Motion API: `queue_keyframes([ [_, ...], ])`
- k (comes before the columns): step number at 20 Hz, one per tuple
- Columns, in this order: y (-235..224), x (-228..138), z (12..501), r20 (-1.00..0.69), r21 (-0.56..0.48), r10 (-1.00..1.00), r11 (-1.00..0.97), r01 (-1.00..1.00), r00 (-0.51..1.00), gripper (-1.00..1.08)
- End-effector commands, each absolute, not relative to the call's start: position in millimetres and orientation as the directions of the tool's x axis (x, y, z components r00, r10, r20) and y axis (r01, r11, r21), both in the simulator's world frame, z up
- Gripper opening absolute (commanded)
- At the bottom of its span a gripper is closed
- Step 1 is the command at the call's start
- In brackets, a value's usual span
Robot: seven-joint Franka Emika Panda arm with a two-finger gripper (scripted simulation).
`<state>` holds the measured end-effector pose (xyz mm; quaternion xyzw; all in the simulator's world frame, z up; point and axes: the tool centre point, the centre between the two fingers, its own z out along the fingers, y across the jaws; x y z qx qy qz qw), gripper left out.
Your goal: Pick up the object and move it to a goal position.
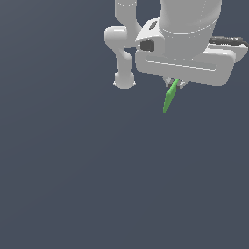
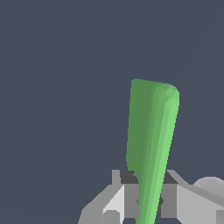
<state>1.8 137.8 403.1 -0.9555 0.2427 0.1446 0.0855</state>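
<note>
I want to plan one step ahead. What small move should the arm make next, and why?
Probably carry the green sliver steadily toward the goal, with the jaws kept closed. The gripper already pinches it at one end, and it hangs free below, touching nothing. No goal marker is visible.

Plain, flat, dark blue-grey backdrop (image 1: 73, 170) across both views, unmarked and evenly lit.

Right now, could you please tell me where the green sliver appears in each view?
Exterior view: the green sliver hangs from the hand, upper right of centre.
Wrist view: it fills the lower middle, rising from between the fingers.
Shared landmark: the hand gripping it.
</note>
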Motion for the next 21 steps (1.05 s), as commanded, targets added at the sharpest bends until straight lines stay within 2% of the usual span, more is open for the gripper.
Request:
queue_keyframes([
  [1, 144, 6, 415, -0.318, -0.093, -0.439, -0.867, -0.489, 0.840, -1.00],
  [10, 158, 15, 442, -0.319, -0.094, -0.439, -0.867, -0.489, 0.840, -1.00],
  [21, 163, 19, 450, -0.319, -0.094, -0.439, -0.867, -0.489, 0.840, -1.00],
])
